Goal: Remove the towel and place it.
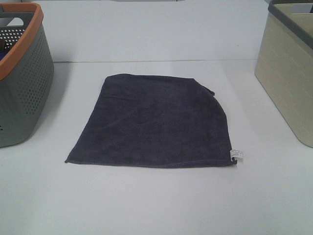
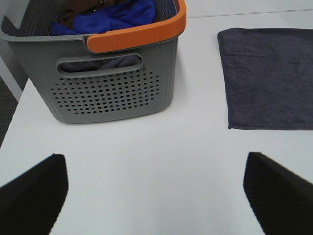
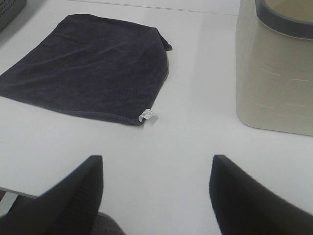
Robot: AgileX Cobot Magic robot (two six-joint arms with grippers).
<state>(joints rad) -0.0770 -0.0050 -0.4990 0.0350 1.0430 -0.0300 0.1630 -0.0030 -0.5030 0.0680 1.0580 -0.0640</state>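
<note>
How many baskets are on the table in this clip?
2: a grey basket with an orange rim at the table's left edge, holding blue cloth, and a beige basket at the right edge. Others may sit outside view.

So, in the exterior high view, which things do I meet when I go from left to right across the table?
Grey basket with orange rim → towel → its white tag → beige basket.
</note>
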